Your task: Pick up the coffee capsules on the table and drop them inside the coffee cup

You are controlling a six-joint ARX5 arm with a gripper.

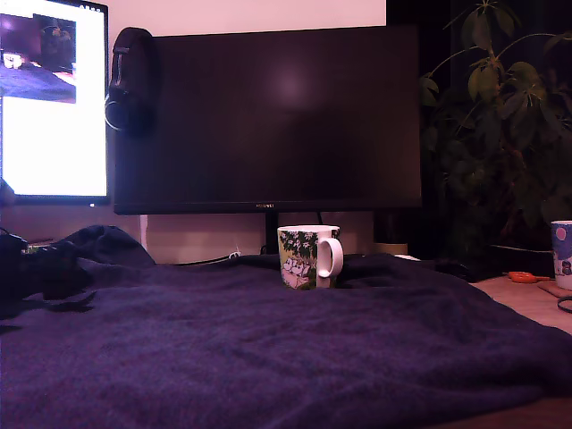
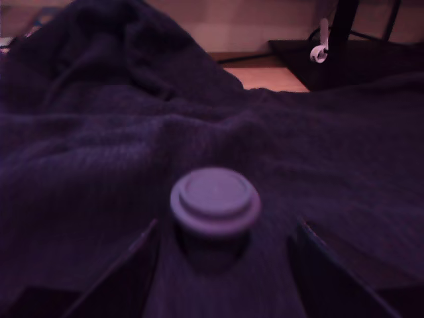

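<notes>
Fuzzy blue-purple blanket covers the table [image 1: 268, 357], and on it, in the wrist view, we see one coffee capsule [image 2: 214, 199] standing with its flat round rim uppermost. It sits between the two dark fingers [image 2: 122, 271] of our gripper [image 2: 222, 265], roughly centred in the gap and a little ahead of the tips. Neither finger touches it; blanket shows on each side of the capsule. Our jaws stand wide apart and hold nothing. The dim purple light keeps us from telling the capsule's true colour, and we see no second capsule in either view.

In the exterior view, our arm is only a dark shape [image 1: 40, 268] low on the blanket at the exterior view's left edge, and the capsule cannot be made out there. The coffee cup [image 1: 308, 256], white with a green leafy print and a loop handle turned toward the exterior view's right, stands upright on the blanket well apart from our gripper, toward the middle of that view. Behind the cup is a large dark monitor [image 1: 268, 116]. A pale blue-and-white cup [image 1: 561, 253] stands at the exterior view's far right, farther still from us.
</notes>
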